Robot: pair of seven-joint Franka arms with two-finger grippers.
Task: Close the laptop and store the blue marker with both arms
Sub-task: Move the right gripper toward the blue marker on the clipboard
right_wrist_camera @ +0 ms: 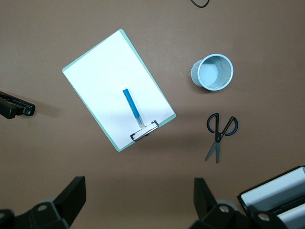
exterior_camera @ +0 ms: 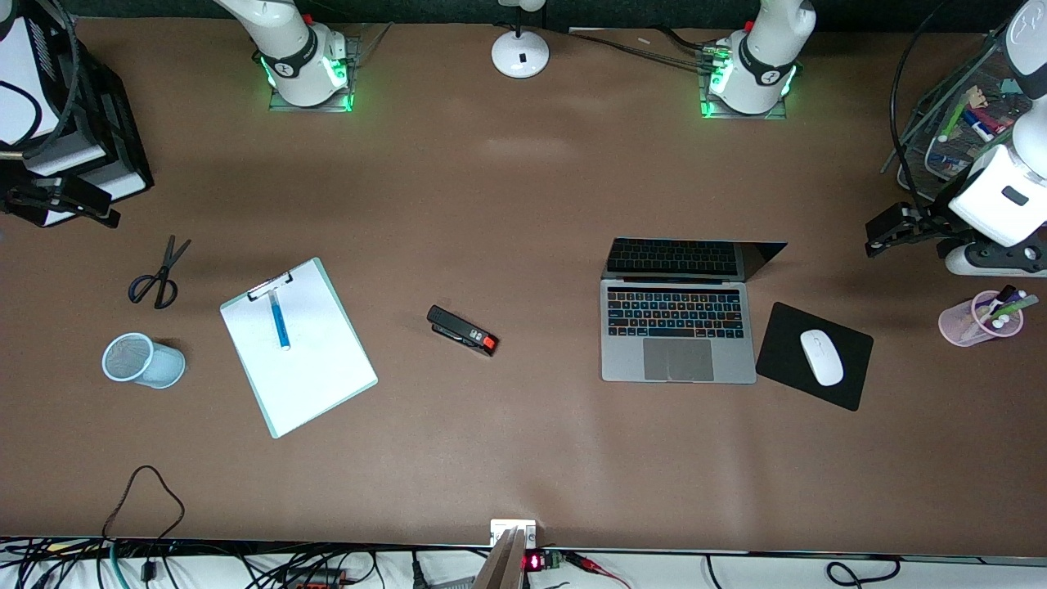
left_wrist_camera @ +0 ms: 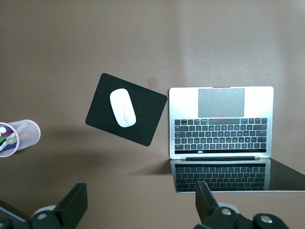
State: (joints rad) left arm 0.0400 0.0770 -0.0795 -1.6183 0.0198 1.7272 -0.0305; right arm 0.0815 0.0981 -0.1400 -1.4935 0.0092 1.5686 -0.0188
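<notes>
Front view: laptop (exterior_camera: 677, 343) open; blue marker (exterior_camera: 279, 321) on clipboard (exterior_camera: 298, 360) (both end effectors wide, empty).

Open laptop (exterior_camera: 677, 327): bare table (exterior_camera: 523, 204) toward the robot bases and toward the stapler (exterior_camera: 462, 330); mouse pad (exterior_camera: 814, 354) with mouse (exterior_camera: 821, 357) just beside it.

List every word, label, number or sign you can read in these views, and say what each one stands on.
No text can be read anywhere.
Laptop keys: legends too small to read.
Round marks on the two arm bases: too small to make out.
Red lit display at the table edge nearest the front camera: blurred, unreadable.
Clipboard paper under the blue marker: blank.
</notes>
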